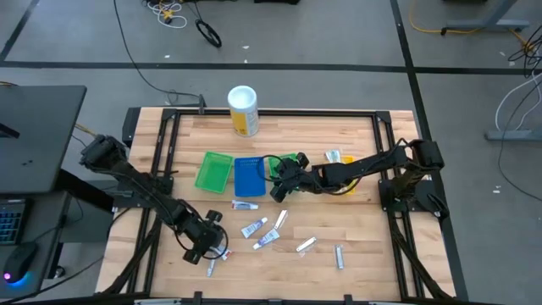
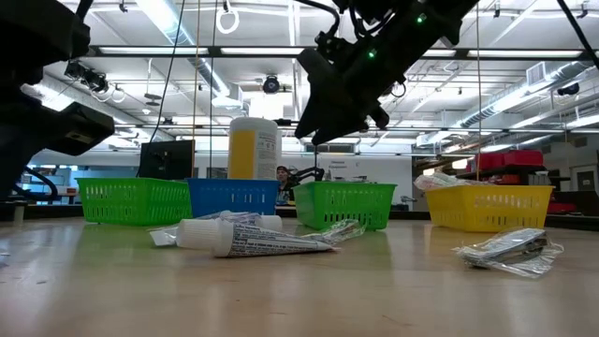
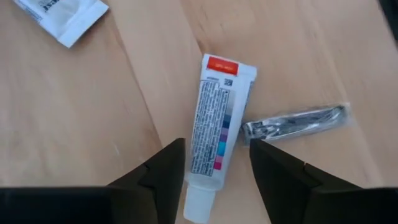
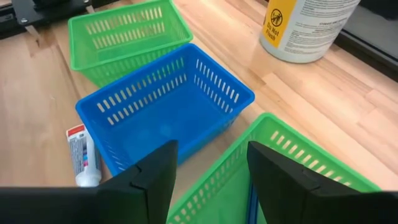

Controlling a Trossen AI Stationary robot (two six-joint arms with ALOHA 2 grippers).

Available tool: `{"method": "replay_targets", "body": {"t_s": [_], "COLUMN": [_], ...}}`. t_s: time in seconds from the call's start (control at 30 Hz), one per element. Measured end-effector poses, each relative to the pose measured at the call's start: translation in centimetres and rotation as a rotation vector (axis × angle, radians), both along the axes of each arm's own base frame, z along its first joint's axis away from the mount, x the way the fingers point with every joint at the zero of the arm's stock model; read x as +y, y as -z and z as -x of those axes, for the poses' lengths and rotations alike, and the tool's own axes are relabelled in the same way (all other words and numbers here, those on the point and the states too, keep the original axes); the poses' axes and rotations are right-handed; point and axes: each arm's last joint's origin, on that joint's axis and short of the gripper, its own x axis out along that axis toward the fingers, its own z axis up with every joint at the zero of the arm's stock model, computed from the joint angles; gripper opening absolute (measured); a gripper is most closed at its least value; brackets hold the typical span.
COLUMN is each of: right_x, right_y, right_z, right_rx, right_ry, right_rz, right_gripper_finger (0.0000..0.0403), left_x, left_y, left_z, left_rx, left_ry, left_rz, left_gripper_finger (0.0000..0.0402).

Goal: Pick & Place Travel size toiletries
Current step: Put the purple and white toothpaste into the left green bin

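Two grippers are at work over the wooden table point(image 1: 356, 246). At the near left, the left gripper point(image 3: 217, 171) hangs low with its fingers spread and empty, straddling the cap end of a small white toothpaste tube with a red patch point(image 3: 214, 130); a dark razor in a clear wrapper point(image 3: 295, 121) lies touching that tube's side. To take the tube cleanly, I judge the fingers should close across its body just above the cap, square to its length, so the razor is not caught as well.

Toward the middle, more travel toiletries lie loose on the near part of the table: a white-and-blue tube point(image 1: 246, 204) just in front of the blue slotted plastic tray point(image 1: 249, 176), and several small wrapped tubes point(image 1: 262, 233) further right. A green slotted tray point(image 1: 213, 170) sits left of the blue one.

Right of centre, the right gripper point(image 4: 211, 174) hovers over a second green tray point(image 4: 280, 168), fingers wide apart and holding nothing. At the far edge stands a tall white-and-yellow canister point(image 1: 243, 110).
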Motion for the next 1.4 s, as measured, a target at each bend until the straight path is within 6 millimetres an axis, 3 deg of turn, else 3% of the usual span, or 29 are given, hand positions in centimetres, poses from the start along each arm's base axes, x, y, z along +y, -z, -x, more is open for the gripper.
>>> {"method": "replay_targets", "body": {"t_s": [0.2,0.33,0.83,1.2,1.4], "right_x": [0.0,0.0,0.0,0.0,0.0], "right_y": [0.0,0.0,0.1,0.1,0.1], "right_z": [0.0,0.0,0.0,0.0,0.0], "right_rx": [0.001,0.002,0.003,0.003,0.003], "right_ry": [0.0,0.0,-0.001,-0.001,-0.003], "right_rz": [0.0,0.0,-0.001,-0.001,-0.003], "right_gripper_finger": [0.0204,0.0204,0.0204,0.0204,0.0204], "left_x": [0.0,-0.1,-0.1,0.4,2.2], "left_y": [1.1,1.7,2.2,0.5,-1.4], "left_z": [-0.1,-0.3,-0.4,0.0,0.7], "left_rx": [0.016,0.028,0.029,-0.013,-0.067], "left_ry": [0.039,0.039,-0.005,-0.098,-0.206], "left_rz": [-0.069,-0.084,-0.115,-0.087,-0.166], "left_gripper_finger": [0.022,0.0218,0.0106,0.0121,0.012]}}
